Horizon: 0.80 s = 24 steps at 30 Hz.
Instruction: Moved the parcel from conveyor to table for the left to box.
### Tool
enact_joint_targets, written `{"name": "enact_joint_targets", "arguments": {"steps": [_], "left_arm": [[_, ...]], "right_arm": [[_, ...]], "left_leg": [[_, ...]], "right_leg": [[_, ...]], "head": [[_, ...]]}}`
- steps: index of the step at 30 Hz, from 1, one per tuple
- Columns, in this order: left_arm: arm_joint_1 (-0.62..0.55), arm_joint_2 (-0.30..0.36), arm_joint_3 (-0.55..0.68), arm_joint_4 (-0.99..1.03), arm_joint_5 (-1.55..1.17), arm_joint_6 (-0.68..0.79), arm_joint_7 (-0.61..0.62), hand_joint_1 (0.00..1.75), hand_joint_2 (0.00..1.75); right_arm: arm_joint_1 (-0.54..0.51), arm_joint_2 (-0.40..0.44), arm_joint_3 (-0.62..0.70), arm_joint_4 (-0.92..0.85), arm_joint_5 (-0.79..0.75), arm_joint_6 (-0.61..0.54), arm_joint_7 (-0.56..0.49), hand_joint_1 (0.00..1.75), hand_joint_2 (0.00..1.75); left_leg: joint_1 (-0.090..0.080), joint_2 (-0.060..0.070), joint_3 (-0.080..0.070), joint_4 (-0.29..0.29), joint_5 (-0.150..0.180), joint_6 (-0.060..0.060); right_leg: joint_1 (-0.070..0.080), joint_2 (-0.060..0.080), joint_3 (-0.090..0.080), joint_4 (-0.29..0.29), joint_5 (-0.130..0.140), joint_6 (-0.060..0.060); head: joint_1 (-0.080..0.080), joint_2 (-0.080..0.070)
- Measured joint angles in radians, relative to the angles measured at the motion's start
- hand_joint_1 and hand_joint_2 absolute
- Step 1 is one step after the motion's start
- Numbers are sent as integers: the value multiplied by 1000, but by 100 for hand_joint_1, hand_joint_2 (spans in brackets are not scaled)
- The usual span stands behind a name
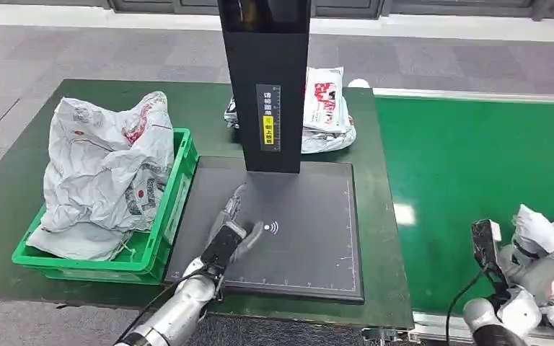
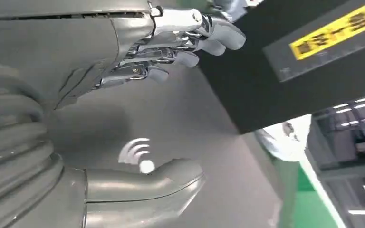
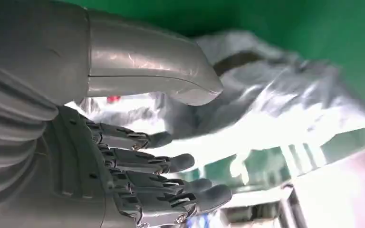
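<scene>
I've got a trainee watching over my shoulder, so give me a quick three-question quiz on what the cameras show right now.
1. True or false: the left robot hand holds a parcel over the flat dark grey scanner pad.
2. Which thing is the right robot hand at? A) the green plastic crate B) the crumpled white plastic parcel on the green conveyor belt C) the black upright scanner post
3. Fill in: the crate, filled with white parcels, stands on the robot's ____ side of the pad.

Key: 1 false, the hand is empty with fingers apart; 2 B; 3 left.
</scene>
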Motion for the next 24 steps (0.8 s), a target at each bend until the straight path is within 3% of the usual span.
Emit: {"name": "enact_joint_targets", "arguments": {"steps": [4,7,14,19,24], "left_arm": [[48,11,13,-31,0,6,4,0,175],[72,16,27,-52,-5,6,7,0,175],[104,21,56,-95,-4,6,12,0,175],[117,23,67,-111,-4,6,12,0,175],[125,24,76,-122,-6,5,17,0,175]], "right_arm": [[-61,-35,0,70,175,6,148,0,175],[-110,-71,0,120,237,61,187,0,175],[-194,-111,0,201,284,170,213,0,175],[-222,-115,0,228,284,188,216,0,175],[-247,-114,0,260,237,295,149,0,175]], "left_leg": [[-1,0,0,0,0,0],[-1,0,0,0,0,1],[-1,0,1,0,0,1],[0,0,1,0,0,1],[0,0,1,0,0,1]], "right_leg": [[-1,0,0,0,0,1],[-1,0,0,0,1,1],[-1,0,0,0,1,2],[0,0,0,0,1,2],[0,0,0,0,1,2]], "head": [[0,0],[0,0],[0,0],[0,0],[0,0]]}}
